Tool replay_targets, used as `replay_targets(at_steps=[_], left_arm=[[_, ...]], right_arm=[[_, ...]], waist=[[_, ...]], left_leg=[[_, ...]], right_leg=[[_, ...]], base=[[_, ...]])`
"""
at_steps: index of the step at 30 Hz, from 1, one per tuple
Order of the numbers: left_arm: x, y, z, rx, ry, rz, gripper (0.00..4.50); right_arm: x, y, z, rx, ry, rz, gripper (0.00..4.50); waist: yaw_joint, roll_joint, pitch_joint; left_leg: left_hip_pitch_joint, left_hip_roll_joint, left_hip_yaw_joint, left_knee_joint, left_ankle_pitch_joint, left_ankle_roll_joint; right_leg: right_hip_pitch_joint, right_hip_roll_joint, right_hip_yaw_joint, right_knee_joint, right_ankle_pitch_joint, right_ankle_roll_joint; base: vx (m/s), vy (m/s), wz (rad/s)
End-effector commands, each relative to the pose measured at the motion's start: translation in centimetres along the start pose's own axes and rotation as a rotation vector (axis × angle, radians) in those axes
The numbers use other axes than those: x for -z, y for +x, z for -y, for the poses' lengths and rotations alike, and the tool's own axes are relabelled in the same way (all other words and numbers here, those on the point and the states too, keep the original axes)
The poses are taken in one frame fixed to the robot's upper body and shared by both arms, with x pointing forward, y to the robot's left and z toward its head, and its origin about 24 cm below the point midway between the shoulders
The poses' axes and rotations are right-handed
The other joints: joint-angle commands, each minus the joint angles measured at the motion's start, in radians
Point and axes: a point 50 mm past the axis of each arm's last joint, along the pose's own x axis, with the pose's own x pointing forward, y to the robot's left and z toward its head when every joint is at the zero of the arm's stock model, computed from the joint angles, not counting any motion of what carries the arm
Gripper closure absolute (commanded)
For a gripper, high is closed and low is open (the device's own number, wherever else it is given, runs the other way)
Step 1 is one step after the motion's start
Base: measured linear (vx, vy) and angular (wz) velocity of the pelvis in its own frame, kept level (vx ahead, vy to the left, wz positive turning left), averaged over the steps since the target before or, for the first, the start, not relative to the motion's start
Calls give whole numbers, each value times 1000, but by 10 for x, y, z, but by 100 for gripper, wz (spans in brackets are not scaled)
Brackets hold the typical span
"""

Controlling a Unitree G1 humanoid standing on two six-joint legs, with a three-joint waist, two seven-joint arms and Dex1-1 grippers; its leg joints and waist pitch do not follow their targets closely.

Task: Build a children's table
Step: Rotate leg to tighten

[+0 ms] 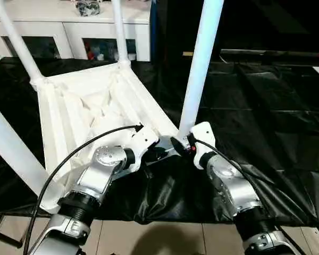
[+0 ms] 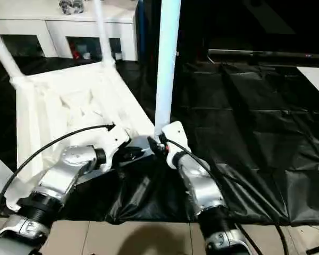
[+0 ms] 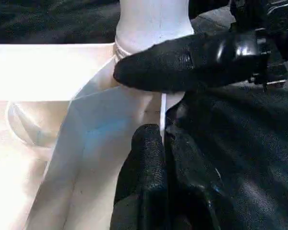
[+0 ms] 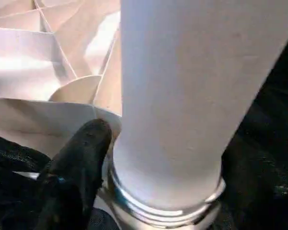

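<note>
The children's table lies upside down, its ribbed white top (image 1: 95,106) on a black cloth with white legs standing up from the corners. My left gripper (image 1: 150,154) is shut on the thin rim of the top (image 3: 162,112) beside the near right corner. My right gripper (image 1: 181,144) stands open around the base of the near right leg (image 1: 199,69), just above its socket. One of its black fingers (image 3: 182,62) lies across the leg's foot, close to the left gripper. In the right wrist view that finger (image 4: 77,163) sits beside the leg's collar (image 4: 163,211); the other finger is hidden behind the leg.
Three more legs rise at the back left (image 1: 16,42), back middle (image 1: 118,32) and near left (image 1: 10,149). A white cabinet with glass doors (image 1: 69,32) stands behind. The black cloth (image 1: 266,117) spreads to the right; bare floor (image 1: 165,239) shows at the near edge.
</note>
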Motion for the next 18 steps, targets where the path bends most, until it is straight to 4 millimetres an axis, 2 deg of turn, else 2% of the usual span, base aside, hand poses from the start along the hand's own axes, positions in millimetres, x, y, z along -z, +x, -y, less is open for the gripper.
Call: replay_targets(at_steps=[1,2,3,5,8,9,14,15,16,17,18], left_arm=[[-14,11,13,70,0,89,450],[-12,6,12,99,17,100,450],[-12,4,12,111,24,101,450],[-8,-1,11,147,25,97,450],[-3,-11,9,221,43,83,450],[-1,-14,7,234,45,70,450],[5,-27,0,318,82,40,450],[5,-31,-2,346,76,36,450],[5,-32,-3,356,75,35,450],[5,-32,-3,356,75,35,450],[6,-35,-4,378,74,27,450]], right_arm=[[-1,6,-30,-195,-7,-8,69],[-1,2,-22,-198,-37,-9,69],[-1,1,-19,-206,-46,-8,69],[-2,-3,-12,-243,-70,-5,69],[-4,-13,-3,-343,-105,0,69],[-4,-16,-1,-387,-125,-1,69],[-5,-31,5,-547,-162,-30,69],[-5,-36,7,-607,-183,-46,69],[-4,-38,7,-628,-189,-52,69],[-4,-38,7,-628,-189,-52,69],[-4,-40,7,-667,-204,-64,69]], waist=[[4,-8,-52],[5,-9,-53],[4,3,-54],[4,-4,-55],[7,-5,-55],[10,-2,-55],[21,-4,-54],[26,-8,-54],[26,-16,-53],[29,-11,-53],[30,-12,-53]], left_leg=[[-3,11,-4,-67,-301,7],[-3,11,-3,-66,-300,11],[-4,11,-4,-65,-293,11],[-4,12,-2,-63,-287,15],[-5,11,1,-61,-275,28],[0,14,2,-61,-278,32],[-1,15,1,-63,-270,31],[2,16,2,-62,-268,35],[1,17,3,-63,-268,37],[1,18,2,-63,-262,36],[0,18,2,-63,-259,35]], right_leg=[[37,-57,36,-96,-372,-127],[38,-58,36,-96,-359,-133],[39,-58,37,-92,-333,-142],[42,-56,36,-90,-295,-159],[44,-56,37,-87,-266,-177],[41,-57,37,-88,-273,-182],[45,-58,36,-87,-272,-179],[43,-59,36,-86,-279,-179],[43,-57,36,-87,-284,-178],[43,-60,37,-85,-287,-179],[43,-60,37,-84,-285,-180]], base=[[0,0,0],[0,0,0],[0,0,0],[0,0,0],[0,0,0],[0,0,0],[0,0,0],[0,0,0],[0,0,0],[0,0,0],[0,0,0]])
